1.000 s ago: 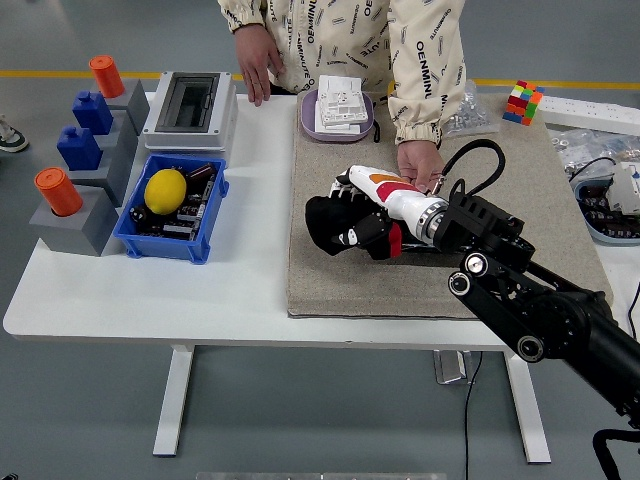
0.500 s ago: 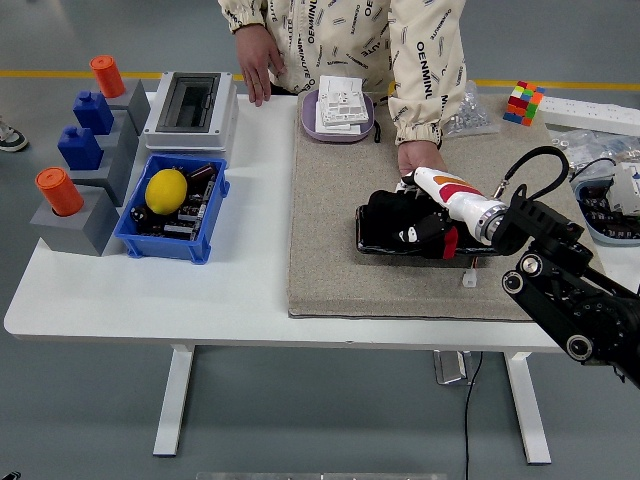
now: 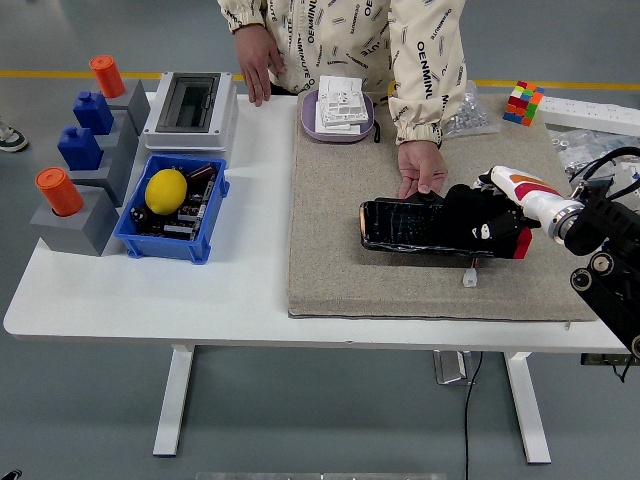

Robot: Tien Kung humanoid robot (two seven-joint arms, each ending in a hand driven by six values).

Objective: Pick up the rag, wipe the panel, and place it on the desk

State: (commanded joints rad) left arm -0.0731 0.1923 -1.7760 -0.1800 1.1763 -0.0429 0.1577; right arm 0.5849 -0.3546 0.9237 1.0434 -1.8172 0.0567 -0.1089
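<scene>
A black glossy panel (image 3: 410,226) lies on the grey felt mat (image 3: 330,260), right of the table's middle. My right hand (image 3: 478,226), white and orange with black fingers, rests on the panel's right end, shut on a black rag (image 3: 458,206) pressed against the surface. The rag is hard to tell apart from the dark fingers. A person at the far side presses one hand (image 3: 420,166) on the panel's far edge; the other hand (image 3: 258,62) rests on the table near the grey box. No left arm shows.
A blue bin (image 3: 206,236) with a lemon (image 3: 166,190) stands at the left, behind it a grey box (image 3: 190,104) and grey blocks (image 3: 82,222) with blue and orange pegs. A purple tray (image 3: 308,112) of white plates sits at the back. A small white part (image 3: 469,279) lies near the panel.
My right hand has swept the rag to the right along the panel, from its left end to its right end, baring most of the glossy surface. The person's hand stays on the far edge.
</scene>
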